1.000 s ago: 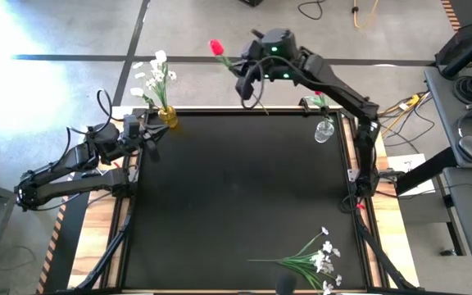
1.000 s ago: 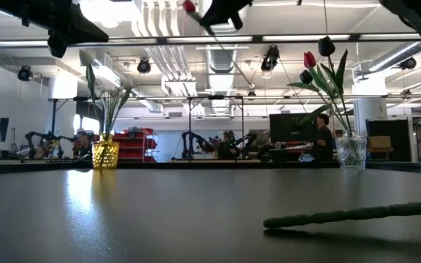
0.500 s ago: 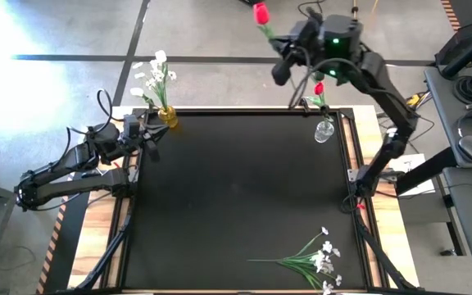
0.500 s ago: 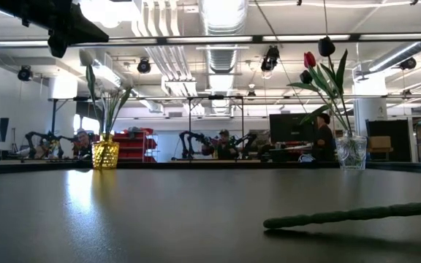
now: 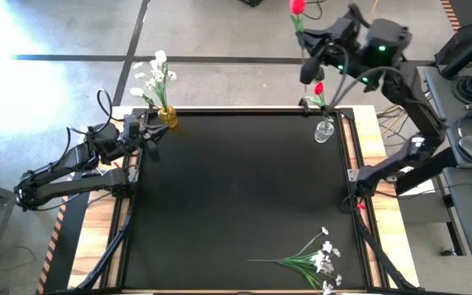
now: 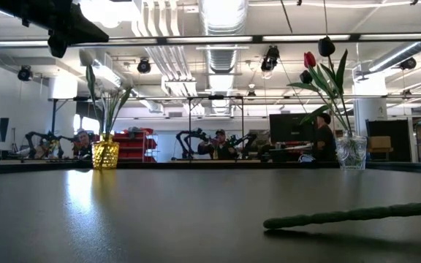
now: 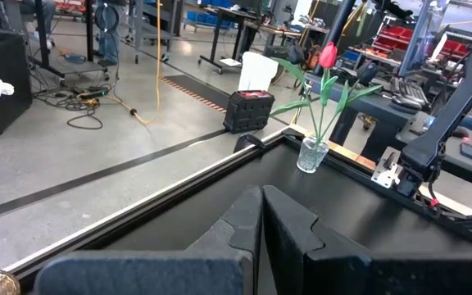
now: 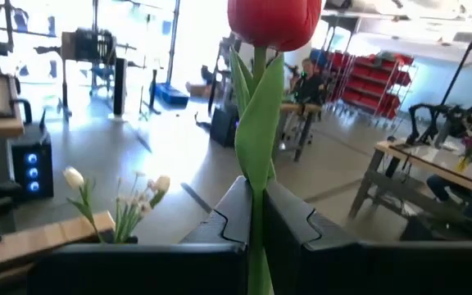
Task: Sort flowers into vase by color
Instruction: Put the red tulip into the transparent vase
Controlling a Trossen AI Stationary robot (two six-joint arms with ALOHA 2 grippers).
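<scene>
Because the red tulip (image 8: 262, 20) belongs in the clear vase (image 5: 324, 131) at upper right, the right gripper (image 8: 256, 209) pinches its stem high above it; the left gripper (image 7: 262, 215) waits closed and empty at left.

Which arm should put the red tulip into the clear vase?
The right. Its gripper already holds the red tulip near the clear vase; the left gripper waits shut by the yellow vase.

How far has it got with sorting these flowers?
Partly done. White flowers stand in the gold vase, and tulips in the clear vase. The right gripper holds a red tulip above that vase. A white spray lies on the table. The left gripper waits, shut.
</scene>
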